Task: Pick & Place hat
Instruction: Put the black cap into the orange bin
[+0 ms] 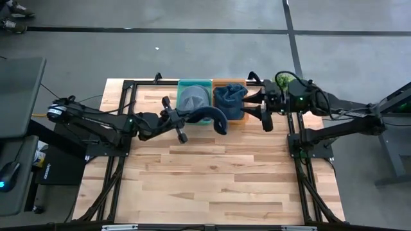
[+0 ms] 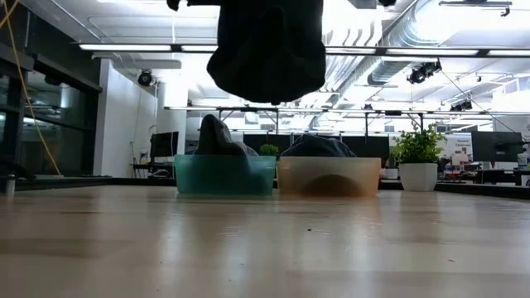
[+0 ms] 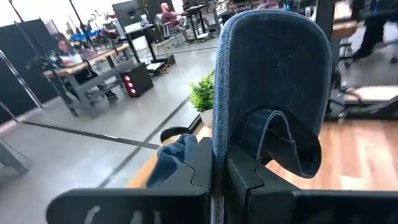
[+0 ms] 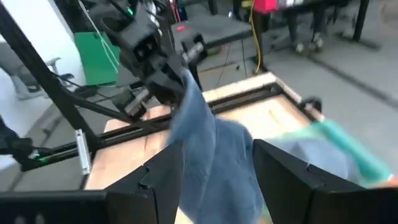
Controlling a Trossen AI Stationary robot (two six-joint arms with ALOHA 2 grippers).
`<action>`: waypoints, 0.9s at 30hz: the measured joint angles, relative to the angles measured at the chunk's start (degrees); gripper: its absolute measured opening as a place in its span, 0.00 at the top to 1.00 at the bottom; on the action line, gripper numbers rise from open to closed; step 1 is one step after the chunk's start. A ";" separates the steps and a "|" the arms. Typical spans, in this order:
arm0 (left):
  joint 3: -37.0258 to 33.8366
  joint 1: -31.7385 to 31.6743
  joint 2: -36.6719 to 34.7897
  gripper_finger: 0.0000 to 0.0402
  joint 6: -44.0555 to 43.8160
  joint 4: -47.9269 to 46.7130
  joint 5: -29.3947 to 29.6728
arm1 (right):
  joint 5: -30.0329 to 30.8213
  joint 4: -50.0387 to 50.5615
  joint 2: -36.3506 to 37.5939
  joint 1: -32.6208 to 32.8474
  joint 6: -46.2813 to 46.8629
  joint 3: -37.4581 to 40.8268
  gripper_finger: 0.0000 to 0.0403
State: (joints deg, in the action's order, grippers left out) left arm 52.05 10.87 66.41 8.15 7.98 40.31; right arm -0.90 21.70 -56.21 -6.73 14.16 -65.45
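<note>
A dark blue denim hat hangs in the air in front of the two bins, and shows at the top of the low view as the hat. My left gripper is shut on it, just in front of the teal bin. My right gripper is open and level beside the orange bin's right side. Its fingers point toward the held hat without touching it. A grey hat lies in the teal bin. Another blue hat lies in the orange bin. My left gripper pinches the hat's edge between its two shut fingers, coming level from the table's left. The hat is lifted clear of the table and reaches out beyond the fingers toward the right arm. A strap loop droops from it.
The teal bin and the orange bin stand side by side at the table's far edge. Black frame rails run along the left and right sides. The wooden tabletop in front of the bins is bare. A potted plant stands on the table at its far edge.
</note>
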 joint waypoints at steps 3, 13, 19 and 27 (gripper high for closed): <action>-0.02 0.00 0.72 0.99 2.69 1.24 0.60 | 6.83 2.28 -1.94 3.86 -4.44 -3.15 0.54; 0.59 0.00 4.14 0.99 7.22 6.40 0.53 | 29.22 19.31 -19.29 14.36 -12.16 -22.02 0.54; 0.88 0.00 4.14 0.99 7.57 6.43 1.18 | 28.27 28.67 -28.19 15.93 -6.76 -35.87 0.54; 0.88 0.00 4.13 0.99 10.07 6.45 1.11 | 27.47 37.84 -38.21 16.23 -2.27 -48.12 0.54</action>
State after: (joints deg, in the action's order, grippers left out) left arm 52.93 10.87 70.54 18.23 14.44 41.42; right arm 26.58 59.54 -94.43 9.50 11.89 -113.57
